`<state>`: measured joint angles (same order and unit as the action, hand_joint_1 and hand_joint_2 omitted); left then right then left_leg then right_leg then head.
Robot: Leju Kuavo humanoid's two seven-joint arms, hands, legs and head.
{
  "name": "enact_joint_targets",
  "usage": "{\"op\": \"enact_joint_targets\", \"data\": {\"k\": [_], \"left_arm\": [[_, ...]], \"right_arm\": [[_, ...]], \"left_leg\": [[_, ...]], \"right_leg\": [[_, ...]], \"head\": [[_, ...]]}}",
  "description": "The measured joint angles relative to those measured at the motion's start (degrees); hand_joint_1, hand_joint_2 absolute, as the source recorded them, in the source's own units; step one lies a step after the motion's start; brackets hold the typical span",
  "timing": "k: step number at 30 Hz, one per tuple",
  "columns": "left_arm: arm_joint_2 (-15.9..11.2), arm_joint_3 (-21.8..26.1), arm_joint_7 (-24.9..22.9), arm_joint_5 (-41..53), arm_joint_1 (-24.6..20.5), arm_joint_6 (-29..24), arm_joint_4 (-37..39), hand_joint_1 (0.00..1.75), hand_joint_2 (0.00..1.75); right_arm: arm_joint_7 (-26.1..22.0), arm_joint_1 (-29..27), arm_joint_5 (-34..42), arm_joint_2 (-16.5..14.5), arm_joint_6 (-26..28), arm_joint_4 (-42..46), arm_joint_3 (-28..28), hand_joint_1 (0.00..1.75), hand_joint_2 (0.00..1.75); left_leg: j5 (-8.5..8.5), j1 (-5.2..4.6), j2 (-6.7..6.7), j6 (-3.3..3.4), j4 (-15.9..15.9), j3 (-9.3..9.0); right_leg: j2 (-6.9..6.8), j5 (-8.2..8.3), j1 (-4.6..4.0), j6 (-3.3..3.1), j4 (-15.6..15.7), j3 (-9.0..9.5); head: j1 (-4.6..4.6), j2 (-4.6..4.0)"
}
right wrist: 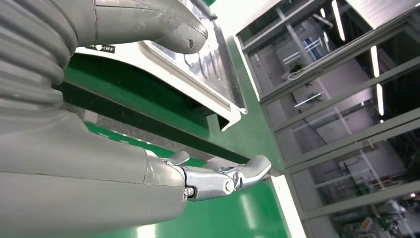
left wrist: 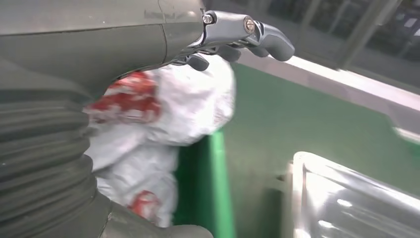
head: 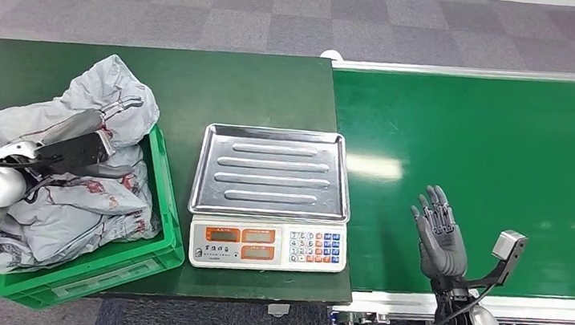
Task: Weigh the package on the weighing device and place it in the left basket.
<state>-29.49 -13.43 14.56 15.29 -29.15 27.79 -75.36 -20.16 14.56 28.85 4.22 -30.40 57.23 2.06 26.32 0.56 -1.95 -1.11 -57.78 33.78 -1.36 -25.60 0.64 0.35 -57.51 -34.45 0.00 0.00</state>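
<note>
- The scale (head: 270, 209) carries a bare steel tray above orange displays and a blue-and-white keypad (its label print is too small to read).
- Grey packages (head: 64, 187) with red markings are heaped in the green basket (head: 160, 189), just left of the scale.
- The left hand (head: 80, 149) hovers over the heap, fingers loosely extended, holding nothing.
- The right hand (head: 439, 235) is raised over the green conveyor belt (head: 495, 152), fingers spread.

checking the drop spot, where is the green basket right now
In the head view the green basket sits on the left, beside the scale, full of grey packages.
</note>
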Motion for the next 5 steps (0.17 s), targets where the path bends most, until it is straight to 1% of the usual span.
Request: {"op": "enact_joint_targets", "data": {"k": [5], "left_arm": [[3.55,-2.84,4.74,-5.65,-3.07,0.61,3.34,0.00,1.75]], "right_arm": [[0.05,0.73,-1.06,0.00,-0.22,-0.51,-0.37,0.00,1.75]], "left_leg": [[0.00,-0.02,-0.01,0.00,-0.01,0.00]], "right_leg": [[0.01,0.02,0.03,0.01,0.00,0.02]], "head": [[0.00,0.00]]}}
